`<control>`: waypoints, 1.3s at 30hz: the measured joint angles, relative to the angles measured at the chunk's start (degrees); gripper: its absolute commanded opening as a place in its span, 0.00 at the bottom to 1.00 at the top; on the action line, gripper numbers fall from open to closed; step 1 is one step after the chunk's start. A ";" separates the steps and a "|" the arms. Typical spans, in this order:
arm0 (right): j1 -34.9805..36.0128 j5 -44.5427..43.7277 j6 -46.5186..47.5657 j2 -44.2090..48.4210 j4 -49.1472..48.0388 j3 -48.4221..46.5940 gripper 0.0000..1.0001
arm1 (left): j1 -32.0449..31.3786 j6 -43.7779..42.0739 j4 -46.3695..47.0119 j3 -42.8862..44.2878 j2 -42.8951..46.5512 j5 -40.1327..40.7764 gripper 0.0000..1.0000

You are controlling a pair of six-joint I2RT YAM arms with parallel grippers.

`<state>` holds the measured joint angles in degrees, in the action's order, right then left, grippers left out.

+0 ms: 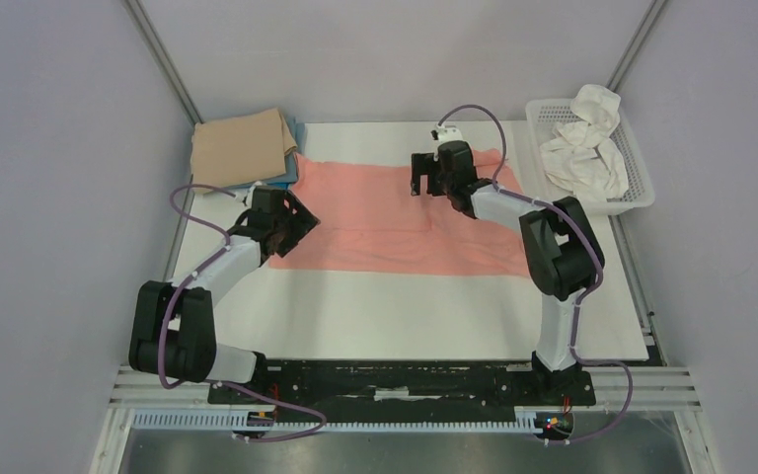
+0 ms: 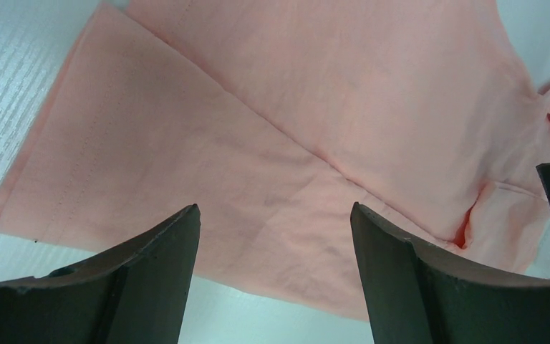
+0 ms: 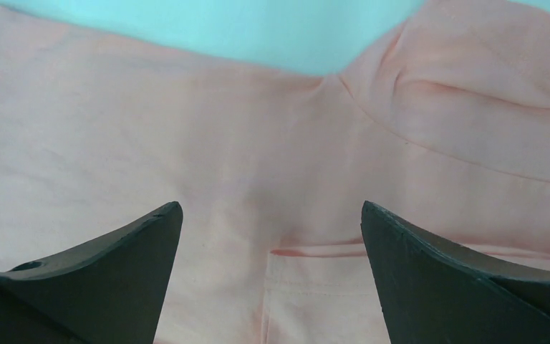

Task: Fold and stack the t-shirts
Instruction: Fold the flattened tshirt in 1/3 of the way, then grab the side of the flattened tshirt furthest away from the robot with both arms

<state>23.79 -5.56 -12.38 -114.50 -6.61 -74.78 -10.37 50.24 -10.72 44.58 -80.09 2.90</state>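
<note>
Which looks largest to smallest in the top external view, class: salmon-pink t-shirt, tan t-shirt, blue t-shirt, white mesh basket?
1. salmon-pink t-shirt, spread out
2. white mesh basket
3. tan t-shirt, folded
4. blue t-shirt: only an edge shows beneath the tan one, so its rank is unsure

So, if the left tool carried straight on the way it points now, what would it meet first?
The salmon-pink cloth t-shirt, lying spread out: it fills the view between the fingers of the open left tool. Nothing else shows in between, though depth is unclear.
</note>
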 measured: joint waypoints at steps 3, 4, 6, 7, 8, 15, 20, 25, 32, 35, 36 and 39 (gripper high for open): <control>0.00 -1.79 -0.02 1.86 -0.48 1.31 0.98 | 0.02 -0.22 0.37 0.09 -0.33 -0.85 0.83; 0.00 -2.56 -0.04 3.30 -0.72 3.63 0.98 | 0.00 -0.24 0.39 0.50 -1.01 -1.90 0.83; 0.00 -3.96 -0.20 6.19 -0.68 8.46 0.98 | -0.11 -0.28 1.07 1.81 -3.50 -3.80 0.83; 0.00 -4.72 -0.52 8.09 -0.68 12.00 0.98 | -0.33 -0.28 1.86 2.82 -5.62 -4.94 0.83; 0.00 -5.14 -0.70 9.25 -0.46 14.32 0.98 | -0.59 -0.28 2.54 3.69 -7.56 -5.90 0.83; 0.11 -7.39 -3.43 14.86 -5.95 28.37 0.98 | -1.66 -0.31 5.55 6.47 -16.20 -10.45 0.83; 0.31 -7.13 -5.27 21.49 -9.90 37.20 0.98 | -1.95 -0.15 10.32 2.27 -14.45 -12.33 0.83; 1.40 -6.40 -6.12 32.44 -8.70 47.34 0.98 | -5.73 1.11 14.21 -9.16 -4.79 -12.35 0.81; 6.14 -5.95 -7.93 46.88 -4.20 56.98 0.98 | -13.33 5.66 6.91 -24.41 18.45 -8.37 0.82; 8.48 -6.32 -9.53 52.37 -1.86 59.65 0.98 | -13.88 5.86 0.70 -28.37 29.42 -6.08 0.83; 8.90 -6.27 -9.97 53.83 -1.22 60.28 0.98 | -13.88 6.01 -1.77 -29.53 33.57 -5.42 0.83; 9.51 -6.27 -10.49 57.24 0.70 61.64 0.98 | -13.88 6.62 -7.56 -31.21 41.88 -3.63 0.83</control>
<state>33.30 -11.84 -22.87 -57.25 -5.91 -13.15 -24.25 56.86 -18.28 13.37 -38.22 -0.73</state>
